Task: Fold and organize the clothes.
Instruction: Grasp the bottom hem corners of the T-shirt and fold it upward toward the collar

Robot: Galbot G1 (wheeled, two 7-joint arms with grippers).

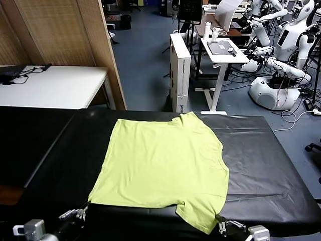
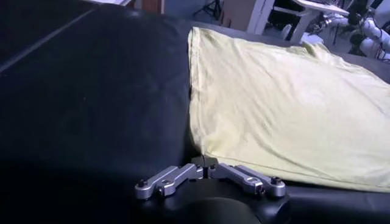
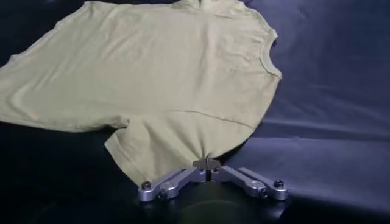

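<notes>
The clothes are one lime yellow-green T-shirt [image 1: 160, 160] lying flat on the black table [image 1: 261, 165], collar toward the right and hem toward the left. My left gripper [image 1: 83, 213] is at the table's near edge with its fingertips [image 2: 206, 165] shut at the near hem corner of the T-shirt [image 2: 274, 97]. At the near right, my right gripper [image 1: 220, 224] is shut on the edge of the near sleeve. The T-shirt [image 3: 164, 79] puckers where that gripper [image 3: 207, 164] pinches it. No printed graphic shows on the upward side.
A white table [image 1: 55, 88] and a wooden screen [image 1: 60, 30] stand behind at the left. A tall white box [image 1: 180, 70], a small white stand [image 1: 223, 52] and several white robots [image 1: 281, 55] fill the floor at the back right.
</notes>
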